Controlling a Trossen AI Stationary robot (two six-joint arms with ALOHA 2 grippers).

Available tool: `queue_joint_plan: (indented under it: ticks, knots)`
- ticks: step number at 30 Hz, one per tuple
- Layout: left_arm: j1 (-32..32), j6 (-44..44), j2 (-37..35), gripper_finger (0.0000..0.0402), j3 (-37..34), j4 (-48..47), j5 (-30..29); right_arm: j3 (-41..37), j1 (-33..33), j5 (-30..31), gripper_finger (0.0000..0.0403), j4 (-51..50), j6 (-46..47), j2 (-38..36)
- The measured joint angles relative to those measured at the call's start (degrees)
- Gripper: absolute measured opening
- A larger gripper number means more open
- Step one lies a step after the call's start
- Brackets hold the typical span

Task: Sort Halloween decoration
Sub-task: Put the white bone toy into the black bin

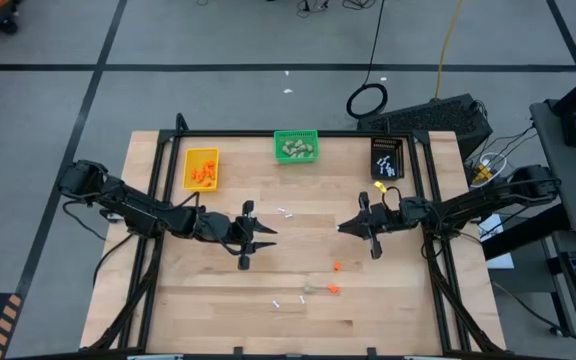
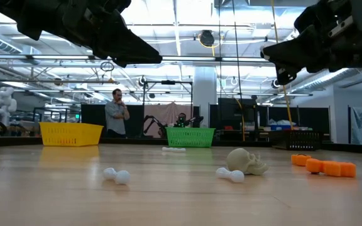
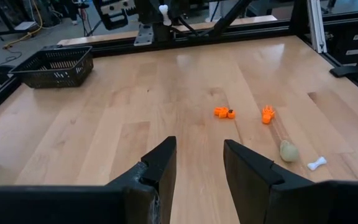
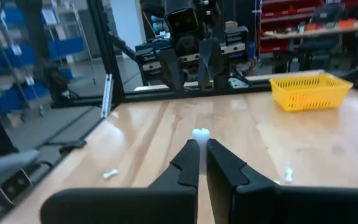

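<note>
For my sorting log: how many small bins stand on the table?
3, along the table edge at the high view's top: yellow bin left, green bin middle, black bin right. None seems hidden.

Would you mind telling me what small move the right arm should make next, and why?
Probably carry toward the black bin: the right gripper is shut on a small white bone above the table, and that bin already holds white pieces.
</note>
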Motion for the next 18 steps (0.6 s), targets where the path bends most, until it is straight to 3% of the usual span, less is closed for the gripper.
queue_joint_plan:
  ticks: [18]
  knots:
    - [0.00,0.00,0.00,0.0132,0.00,0.02,-0.01,0.00,0.00,0.02,0.0000,-0.02,3.02,0.00]
